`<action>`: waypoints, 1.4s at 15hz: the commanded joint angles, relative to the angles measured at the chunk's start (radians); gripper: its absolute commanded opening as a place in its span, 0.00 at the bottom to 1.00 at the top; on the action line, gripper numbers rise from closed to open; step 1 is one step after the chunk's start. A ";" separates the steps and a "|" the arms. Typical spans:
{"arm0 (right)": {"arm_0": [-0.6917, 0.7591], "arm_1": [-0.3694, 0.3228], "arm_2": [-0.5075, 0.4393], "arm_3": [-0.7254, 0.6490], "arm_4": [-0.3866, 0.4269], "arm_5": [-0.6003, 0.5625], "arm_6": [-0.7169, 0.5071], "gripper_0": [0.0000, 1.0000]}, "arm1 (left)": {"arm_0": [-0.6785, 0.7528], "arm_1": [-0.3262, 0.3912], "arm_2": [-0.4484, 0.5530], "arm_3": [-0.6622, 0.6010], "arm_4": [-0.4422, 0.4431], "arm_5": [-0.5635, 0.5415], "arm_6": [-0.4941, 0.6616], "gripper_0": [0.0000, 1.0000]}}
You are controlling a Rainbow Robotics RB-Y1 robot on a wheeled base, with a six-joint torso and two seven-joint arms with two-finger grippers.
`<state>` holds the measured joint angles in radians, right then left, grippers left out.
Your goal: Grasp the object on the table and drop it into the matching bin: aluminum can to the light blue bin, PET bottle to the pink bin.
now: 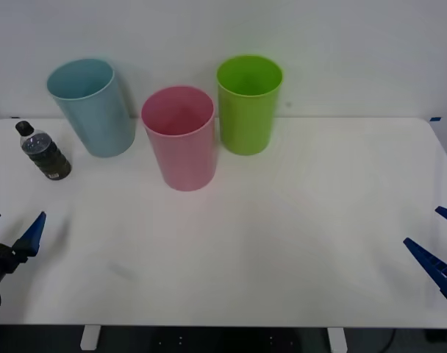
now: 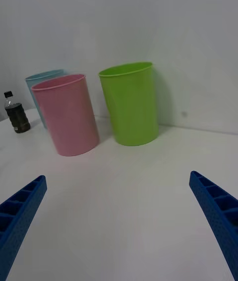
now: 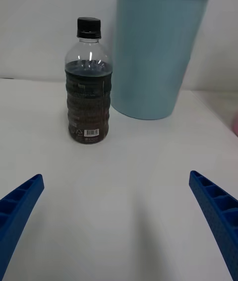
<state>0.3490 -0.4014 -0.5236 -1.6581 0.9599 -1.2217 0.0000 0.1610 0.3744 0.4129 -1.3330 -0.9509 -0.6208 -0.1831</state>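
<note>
Just beside the light blue bin (image 1: pixel 91 107), on the counter (image 1: pixel 282 243), the PET bottle (image 1: pixel 45 152) stands upright before the open left gripper (image 1: pixel 10 234), which could tip it by an off-centre closing; the open right gripper (image 1: pixel 440 246) waits far from that bin.

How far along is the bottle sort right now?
Nothing is done: the PET bottle stands upright on the table beside the light blue bin. The left claw, open, faces it; the right claw waits open. Grasp and drop into the pink bin remain.
</note>
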 commanded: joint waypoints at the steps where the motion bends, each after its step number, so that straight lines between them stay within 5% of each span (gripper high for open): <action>1: 0.000 0.000 0.000 0.000 0.000 0.000 0.000 1.00 | -0.086 -0.002 -0.002 0.080 -0.014 0.010 -0.001 1.00; 8: 0.000 0.000 0.000 0.000 0.000 0.000 0.000 1.00 | -0.319 0.000 0.015 0.301 -0.109 0.066 -0.003 1.00; 14: 0.000 0.000 0.000 0.000 0.000 0.000 0.000 1.00 | -0.425 -0.002 -0.014 0.365 -0.155 0.225 0.002 1.00; 21: 0.000 0.000 0.000 0.000 0.000 0.000 0.000 1.00 | -0.541 -0.002 -0.009 0.485 -0.190 0.270 -0.003 1.00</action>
<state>0.3490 -0.4014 -0.5236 -1.6581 0.9599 -1.2217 0.0000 -0.3732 0.3729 0.4033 -0.8533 -1.1387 -0.3559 -0.1854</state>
